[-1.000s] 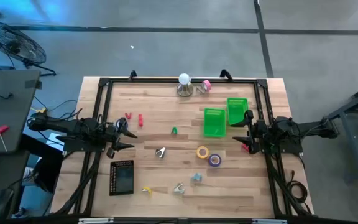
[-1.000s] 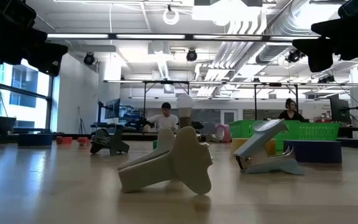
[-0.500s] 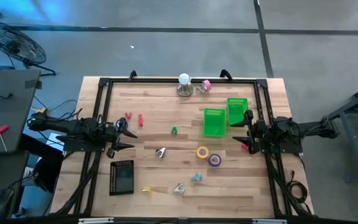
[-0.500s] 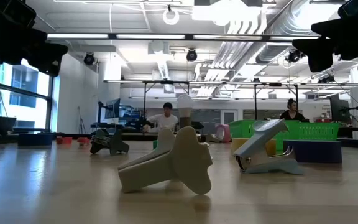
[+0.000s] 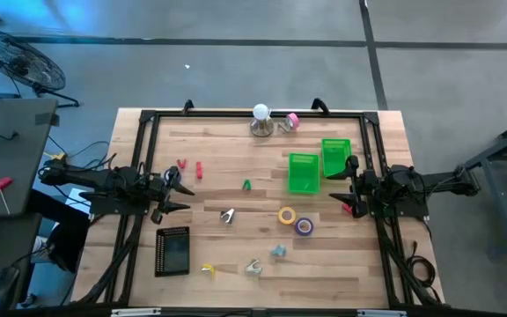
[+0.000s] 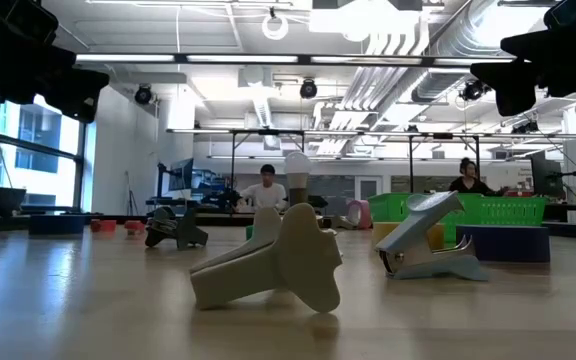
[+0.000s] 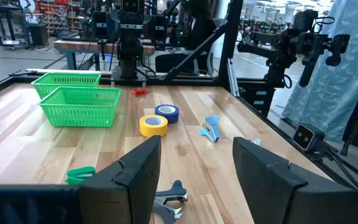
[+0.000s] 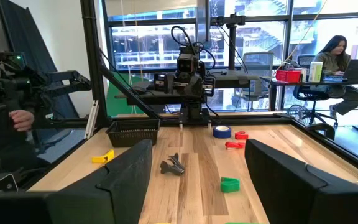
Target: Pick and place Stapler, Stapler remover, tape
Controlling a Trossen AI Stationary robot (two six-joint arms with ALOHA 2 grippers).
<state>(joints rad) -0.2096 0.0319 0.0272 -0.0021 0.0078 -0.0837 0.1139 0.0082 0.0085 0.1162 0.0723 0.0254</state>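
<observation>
The overhead view alone showed the whole layout of the light wooden table (image 5: 236, 264): the left gripper (image 5: 181, 187) held above the left side, the right gripper (image 5: 338, 187) above the right side, and between them two green mesh plastic bins (image 5: 304, 173) standing side by side. Just in front of the bins lay a yellow ring-shaped tape roll (image 5: 287, 214) and, just beside it, a purple-blue ring-shaped tape roll (image 5: 304, 226); a pink tape roll (image 5: 292, 120) sat at the far edge near a white bulb on a metal base (image 5: 260, 119). A black mesh tray (image 5: 172, 250) lay near the left front. The table-level view instead showed a beige claw-type staple remover (image 6: 273, 261) and a grey-blue one (image 6: 428, 240) close up, with seated people in the room behind. The right wrist view showed a dark staple remover (image 8: 172, 165) and a person at a desk. No legible writing appeared. Both grippers stood with fingers parted, holding and touching nothing.
</observation>
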